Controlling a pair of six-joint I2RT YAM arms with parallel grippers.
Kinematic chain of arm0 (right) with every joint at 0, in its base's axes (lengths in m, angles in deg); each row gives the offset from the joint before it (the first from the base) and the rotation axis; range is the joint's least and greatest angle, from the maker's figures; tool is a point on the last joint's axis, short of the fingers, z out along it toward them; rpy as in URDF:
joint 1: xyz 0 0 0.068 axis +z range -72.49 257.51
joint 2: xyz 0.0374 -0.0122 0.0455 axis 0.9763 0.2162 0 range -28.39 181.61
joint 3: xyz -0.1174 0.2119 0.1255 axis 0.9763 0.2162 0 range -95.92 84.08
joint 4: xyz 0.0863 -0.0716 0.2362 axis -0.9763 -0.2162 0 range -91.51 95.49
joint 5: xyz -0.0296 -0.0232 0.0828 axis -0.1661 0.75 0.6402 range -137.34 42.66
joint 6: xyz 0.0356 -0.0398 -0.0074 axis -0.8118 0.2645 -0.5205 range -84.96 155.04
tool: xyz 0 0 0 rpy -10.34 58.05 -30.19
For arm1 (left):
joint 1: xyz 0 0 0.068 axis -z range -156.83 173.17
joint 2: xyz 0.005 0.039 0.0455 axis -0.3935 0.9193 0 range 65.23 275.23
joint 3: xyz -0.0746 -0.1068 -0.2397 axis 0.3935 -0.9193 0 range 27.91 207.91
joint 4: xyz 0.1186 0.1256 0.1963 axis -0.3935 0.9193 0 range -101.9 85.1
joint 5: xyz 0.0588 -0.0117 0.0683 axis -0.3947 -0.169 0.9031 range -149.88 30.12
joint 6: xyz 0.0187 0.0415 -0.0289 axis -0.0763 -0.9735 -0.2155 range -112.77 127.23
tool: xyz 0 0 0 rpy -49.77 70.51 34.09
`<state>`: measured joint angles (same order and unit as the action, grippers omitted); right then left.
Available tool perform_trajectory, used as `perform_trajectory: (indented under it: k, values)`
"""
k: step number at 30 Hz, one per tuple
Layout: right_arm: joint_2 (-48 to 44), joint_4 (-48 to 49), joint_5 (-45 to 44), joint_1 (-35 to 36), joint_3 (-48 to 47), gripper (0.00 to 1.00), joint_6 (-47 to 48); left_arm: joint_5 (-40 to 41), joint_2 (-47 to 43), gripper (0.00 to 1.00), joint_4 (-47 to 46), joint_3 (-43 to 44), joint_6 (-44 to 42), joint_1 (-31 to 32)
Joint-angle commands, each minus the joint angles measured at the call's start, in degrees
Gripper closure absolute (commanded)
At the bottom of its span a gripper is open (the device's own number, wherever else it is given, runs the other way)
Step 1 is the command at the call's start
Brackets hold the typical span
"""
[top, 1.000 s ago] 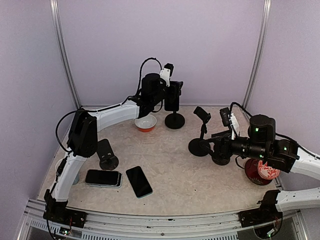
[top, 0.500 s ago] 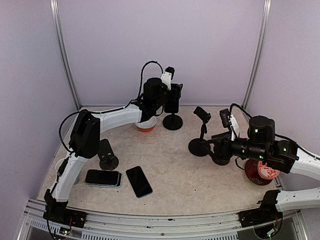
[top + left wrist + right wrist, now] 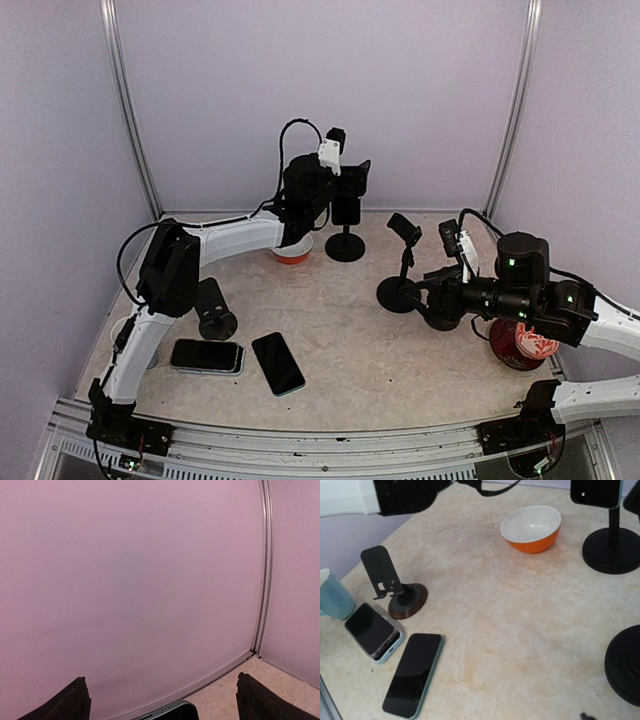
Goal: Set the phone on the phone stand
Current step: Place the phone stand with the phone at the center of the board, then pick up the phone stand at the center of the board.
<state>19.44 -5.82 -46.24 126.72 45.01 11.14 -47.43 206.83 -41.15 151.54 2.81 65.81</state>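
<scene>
A dark phone (image 3: 346,209) stands upright on the black round-based phone stand (image 3: 345,245) at the back of the table, also seen in the right wrist view as the phone (image 3: 596,492) on the stand (image 3: 612,542). My left gripper (image 3: 352,178) is still around the phone's upper part, open. In the left wrist view the phone's top edge (image 3: 167,711) sits between the wide-apart fingertips (image 3: 75,700), touching neither. My right gripper (image 3: 437,295) is held high at the right with nothing in it.
A teal-cased phone (image 3: 414,672) and stacked phones (image 3: 372,630) lie at the front left beside a brown-based stand (image 3: 395,587) and a blue mug (image 3: 332,597). An orange bowl (image 3: 292,246) sits near the back. Two more black stands (image 3: 403,270) and a red ornament (image 3: 527,342) crowd the right.
My left gripper has opened and let go of the phone, which now rests on the stand. The right arm has not moved.
</scene>
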Motion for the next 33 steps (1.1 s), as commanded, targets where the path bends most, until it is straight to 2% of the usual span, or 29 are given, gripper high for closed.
perform_trajectory:
  k: [1, 6, 10, 12, 16, 20, 24, 28, 33]
  values:
    - [-1.14, -2.3, -1.59, -0.38, -1.98, 0.16, 0.42, 0.85, -7.25, 0.01, -4.27, -3.74, 0.79, 1.05]
    - [-2.37, -3.51, -2.57, -0.37, -1.58, 0.16, -0.01, 3.93, -18.6, 0.01, -4.13, -13.32, 2.16, 3.49]
    - [-3.86, -3.54, -2.44, -0.35, -0.37, 0.16, -0.91, 9.29, -32.32, 0.01, -3.39, -28.6, 2.53, 8.45]
    - [-4.56, -3.34, -1.69, -0.37, 0.13, 0.16, -1.18, 12.93, -38.57, 0.01, 0.48, -35.3, 3.68, 11.76]
    - [-5.16, -2.81, 0.0, -0.37, 1.43, 0.16, -1.37, 19.6, -49.54, 0.01, 7.86, -48.6, 11.16, 18.93]
    - [-5.32, -3.23, -0.76, -0.41, 2.64, 0.16, -0.46, 24.71, -59.18, 0.01, 7.54, -62.66, 17.49, 26.49]
    - [-5.91, -6.35, -3.85, -0.34, 1.66, 0.15, 1.91, 33.49, -62.65, 0.01, 12.64, -69.37, 22.44, 33.92]
    - [-10.55, -10.17, -11.54, -0.32, 0.42, 0.14, 3.75, 37.54, -63.32, 0.01, 19.79, -72.85, 28.14, 40.16]
    - [-18.6, -10.7, -20.8, -0.37, 1.47, 0.13, 4.66, 41.97, -62.66, 0.01, 22.91, -76.3, 32.66, 45.5]
